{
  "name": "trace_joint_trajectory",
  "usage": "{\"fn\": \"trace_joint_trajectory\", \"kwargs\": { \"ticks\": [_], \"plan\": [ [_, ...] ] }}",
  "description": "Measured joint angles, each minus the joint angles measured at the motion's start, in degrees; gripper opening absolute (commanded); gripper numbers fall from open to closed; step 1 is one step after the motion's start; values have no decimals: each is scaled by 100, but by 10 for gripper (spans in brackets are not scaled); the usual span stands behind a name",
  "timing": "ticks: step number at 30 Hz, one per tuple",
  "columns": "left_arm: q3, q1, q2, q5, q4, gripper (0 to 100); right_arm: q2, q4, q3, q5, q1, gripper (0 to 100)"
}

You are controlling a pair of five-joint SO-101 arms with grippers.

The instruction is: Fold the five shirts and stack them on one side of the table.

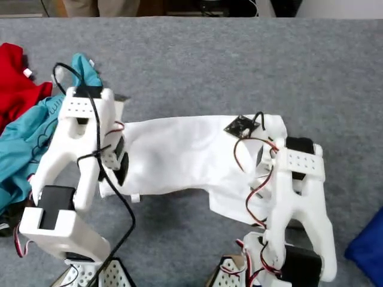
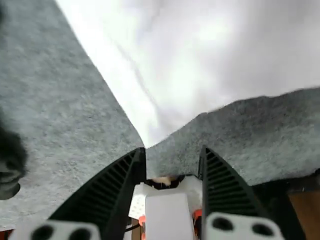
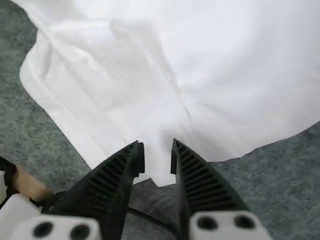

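Right now your white shirt [image 1: 179, 155] lies spread across the middle of the table [image 1: 239, 66], sideways to the arms, with one part reaching toward the near edge by the right arm. Your left claw [image 2: 172, 150] is partly open and low over bare table just beside the shirt's left edge. No cloth is between its fingers now, and it has just let go of that edge. Your right claw [image 3: 156, 144] stands over the shirt's right end with its fingers a little apart, holding nothing, its tips above the hem near a corner of the fabric. With one arm at each end, I judge you are handling the ends in turn, the right one next, so the cloth does not bunch. The teal shirt [image 1: 24, 143] and red shirt [image 1: 15, 89] lie crumpled at the left edge and the blue shirt [image 1: 368, 245] at the near right corner, probably set aside to leave working room. The task looks early.
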State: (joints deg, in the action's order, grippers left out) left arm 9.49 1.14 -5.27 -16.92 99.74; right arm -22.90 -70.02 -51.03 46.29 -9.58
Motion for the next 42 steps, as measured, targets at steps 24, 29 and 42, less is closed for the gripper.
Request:
{"fn": "trace_joint_trajectory", "kwargs": {
  "ticks": [24,29,42],
  "plan": [
    [-308,44,0,62,9,196,1433,949,141,0,-26,5],
    [-308,44,0,62,9,196,826,466,141,0,-26,5],
    [-440,44,0,62,9,196,-2382,-668,-923,237,-9,9]
  ]
}}
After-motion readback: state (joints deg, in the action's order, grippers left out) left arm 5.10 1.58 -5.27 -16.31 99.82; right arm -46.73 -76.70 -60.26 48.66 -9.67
